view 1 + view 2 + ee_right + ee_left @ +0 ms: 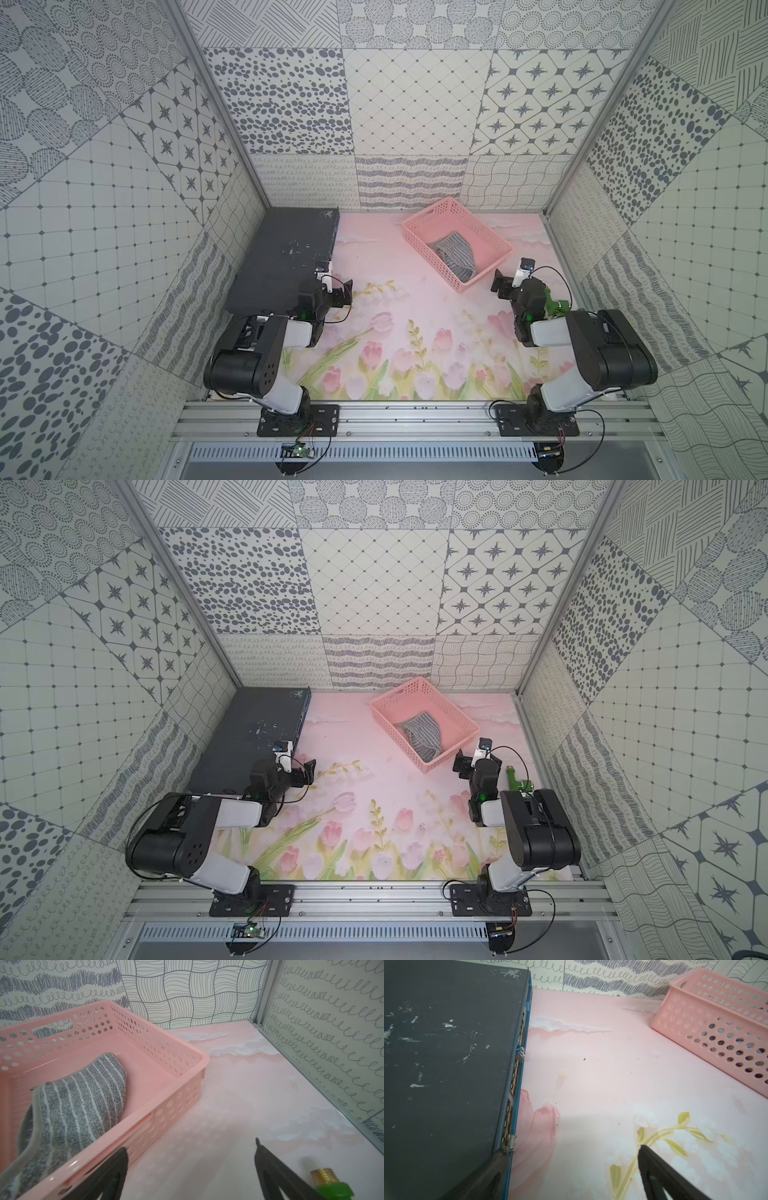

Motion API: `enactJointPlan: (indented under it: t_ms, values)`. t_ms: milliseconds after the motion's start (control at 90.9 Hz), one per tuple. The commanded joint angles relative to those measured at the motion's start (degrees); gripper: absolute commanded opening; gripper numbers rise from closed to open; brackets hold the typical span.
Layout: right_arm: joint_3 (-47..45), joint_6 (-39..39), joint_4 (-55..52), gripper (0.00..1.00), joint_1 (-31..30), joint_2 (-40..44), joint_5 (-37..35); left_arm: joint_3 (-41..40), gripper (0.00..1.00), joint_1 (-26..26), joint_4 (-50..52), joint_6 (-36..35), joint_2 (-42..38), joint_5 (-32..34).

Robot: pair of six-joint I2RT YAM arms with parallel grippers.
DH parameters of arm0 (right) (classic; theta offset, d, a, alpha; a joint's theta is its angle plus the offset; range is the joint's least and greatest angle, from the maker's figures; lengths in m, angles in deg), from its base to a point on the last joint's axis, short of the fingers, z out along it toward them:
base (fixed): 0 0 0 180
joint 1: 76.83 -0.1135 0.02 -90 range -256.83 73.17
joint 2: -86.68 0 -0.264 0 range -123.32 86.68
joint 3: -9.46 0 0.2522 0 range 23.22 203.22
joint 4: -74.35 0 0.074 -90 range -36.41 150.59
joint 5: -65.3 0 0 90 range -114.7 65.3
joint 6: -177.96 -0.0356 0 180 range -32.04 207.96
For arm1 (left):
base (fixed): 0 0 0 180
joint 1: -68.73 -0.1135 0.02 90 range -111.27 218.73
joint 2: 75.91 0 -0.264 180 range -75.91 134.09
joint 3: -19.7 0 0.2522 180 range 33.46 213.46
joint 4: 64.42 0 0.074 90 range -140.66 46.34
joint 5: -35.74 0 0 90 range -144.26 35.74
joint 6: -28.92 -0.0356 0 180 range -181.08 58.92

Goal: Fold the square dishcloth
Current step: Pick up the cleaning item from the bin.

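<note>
The square dishcloth (455,254) (422,733) (79,1101), grey with thin whitish stripes, lies crumpled inside the pink basket (505,248) (474,730) (166,1032) at the back right of the table. My right gripper (517,283) (478,762) (190,1149) hovers open just outside the basket's near corner, holding nothing. One of its fingers (116,1167) is beside the basket wall. Across the mat, my left gripper (328,287) (286,766) (571,1157) is open and empty, straddling the edge of a dark box.
A flat dark grey box (286,257) (249,737) (446,1064) fills the back left of the table. A green fitting with a brass thread (555,305) (515,779) (330,1184) lies by the right wrist. A pink tulip-print mat (395,332) covers the table, with patterned walls all around.
</note>
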State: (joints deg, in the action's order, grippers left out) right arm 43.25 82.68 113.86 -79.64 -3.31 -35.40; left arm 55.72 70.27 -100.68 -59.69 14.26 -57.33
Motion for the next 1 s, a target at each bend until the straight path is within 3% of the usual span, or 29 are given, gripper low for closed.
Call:
enactJointPlan:
  t_ms: [0, 990]
  values:
    - [0.97, 0.91, 1.50, 0.97, 0.00, 0.09, 0.24, 0.64, 0.99, -0.31, -0.52, 0.11, 0.27, -0.26]
    - [1.68, 2.09, 0.25, 0.97, 0.00, 0.13, 3.56, -0.13, 0.99, -0.38, -1.60, -0.22, -0.03, -1.60]
